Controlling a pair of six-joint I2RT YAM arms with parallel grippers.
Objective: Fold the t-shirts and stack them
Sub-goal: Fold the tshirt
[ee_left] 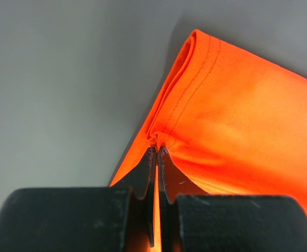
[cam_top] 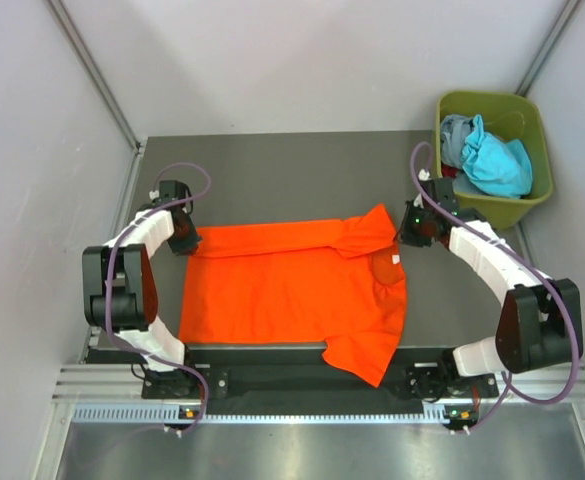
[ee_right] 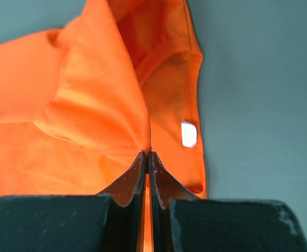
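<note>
Orange t-shirt [cam_top: 292, 285] lies flat mid-table [cam_top: 272, 170], sideways to the arms: hem toward the left, collar toward the right, near sleeve reaching the table's front edge.

Left gripper [cam_top: 184, 238] is at the far hem corner and right gripper [cam_top: 412, 228] at the far shoulder by the collar. Both are clenched on orange cloth.

My reading is that they hold the two ends of the far edge so the strip can be carried as one straight fold (a single pinch would let it sag).

The overhead view gives the whole layout, plus the green bin [cam_top: 517, 105] far right with a teal shirt [cam_top: 497, 160] and a grey shirt [cam_top: 455, 135] waiting.

- Left wrist view: jaws pressed flat on the hem, which is doubled over beyond the tips [ee_left: 195, 58].
- Right wrist view: cloth tents up from the pinch, with the white neck label [ee_right: 188, 134] just beside it inside the collar.
</note>
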